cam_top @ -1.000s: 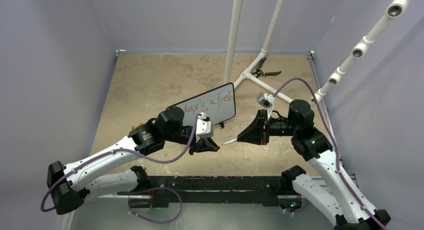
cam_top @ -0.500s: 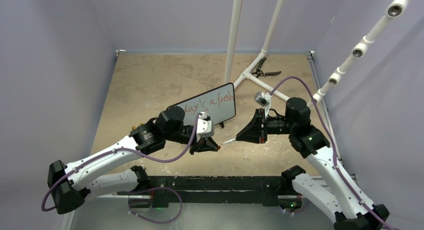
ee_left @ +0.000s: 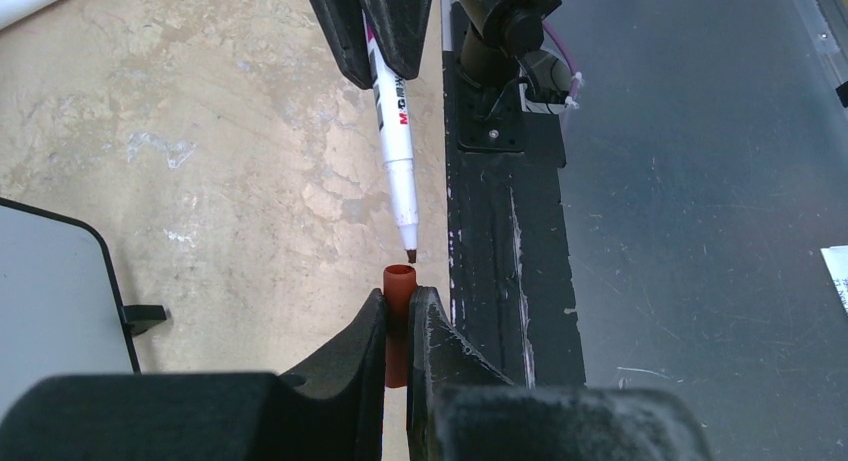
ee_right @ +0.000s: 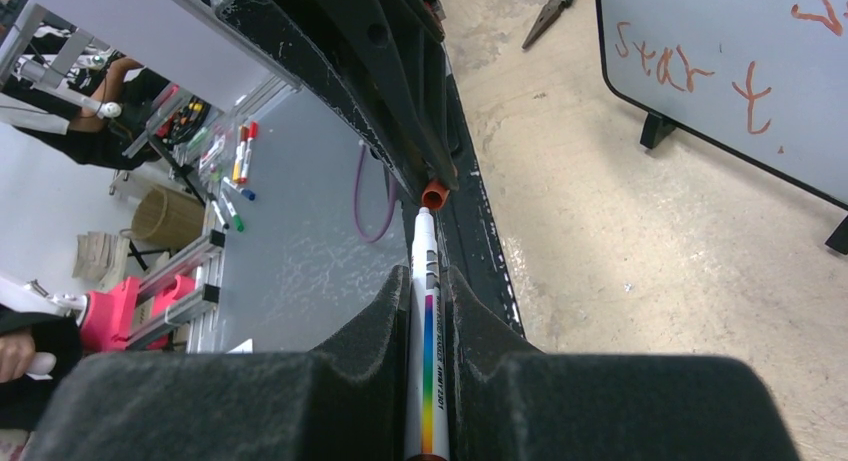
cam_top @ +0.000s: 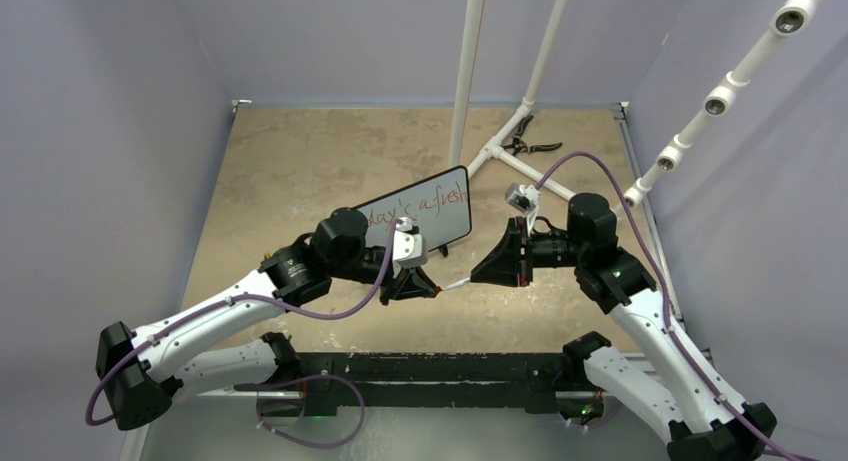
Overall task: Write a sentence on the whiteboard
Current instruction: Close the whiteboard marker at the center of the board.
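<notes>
The whiteboard (cam_top: 430, 206) stands upright mid-table on small black feet. The sentence (cam_top: 425, 207) in red cursive reads "…day's a fresh" in the top view; "start" (ee_right: 690, 71) shows in the right wrist view. My left gripper (cam_top: 432, 290) is shut on a red marker cap (ee_left: 397, 311), its open end facing the pen. My right gripper (cam_top: 478, 275) is shut on a white marker (ee_right: 424, 361) with a rainbow stripe. The marker tip (ee_left: 409, 251) sits just off the cap's mouth (ee_right: 433, 195), nearly touching.
A white pipe frame (cam_top: 520, 151) stands behind the board, with black pliers (cam_top: 525, 141) beside it at the back. Another pipe with fittings (cam_top: 720, 96) crosses the right side. The black base rail (cam_top: 430, 366) runs along the near edge.
My right gripper has moved slightly left with the marker, bringing its tip a little closer to the cap. My left gripper has shifted slightly toward it.
</notes>
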Available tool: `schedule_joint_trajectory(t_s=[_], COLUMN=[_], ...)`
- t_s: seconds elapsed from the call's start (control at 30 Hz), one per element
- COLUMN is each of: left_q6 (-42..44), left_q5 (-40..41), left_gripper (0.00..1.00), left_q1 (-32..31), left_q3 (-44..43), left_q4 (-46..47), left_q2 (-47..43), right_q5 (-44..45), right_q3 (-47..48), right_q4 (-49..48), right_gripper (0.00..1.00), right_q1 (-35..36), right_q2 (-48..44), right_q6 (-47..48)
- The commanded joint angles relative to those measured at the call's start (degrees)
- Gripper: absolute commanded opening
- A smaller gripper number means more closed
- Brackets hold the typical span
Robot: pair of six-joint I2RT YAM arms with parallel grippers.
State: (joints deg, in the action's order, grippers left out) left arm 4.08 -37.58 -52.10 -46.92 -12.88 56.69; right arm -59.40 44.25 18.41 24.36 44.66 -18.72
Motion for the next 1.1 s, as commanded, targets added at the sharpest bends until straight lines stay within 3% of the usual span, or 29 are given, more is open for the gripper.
schedule_joint_trajectory(t_s=[0.0,1.07], left_q6=[-0.7,-0.8], left_q5=[-2.1,-3.0], left_gripper=[0.0,0.0], left_q1=[0.5,0.5], left_q3=[-0.9,-1.4], left_q4=[2.7,2.2], left_q2=[0.0,2.1], right_q5=[-0.9,-0.7], right_q3=[1.2,1.6], right_q4=[-2.0,-2.6], right_gripper=[0.0,0.0], right_q1=[0.0,0.1], right_q2=[0.6,1.6], right_q6=[1.2,2.0])
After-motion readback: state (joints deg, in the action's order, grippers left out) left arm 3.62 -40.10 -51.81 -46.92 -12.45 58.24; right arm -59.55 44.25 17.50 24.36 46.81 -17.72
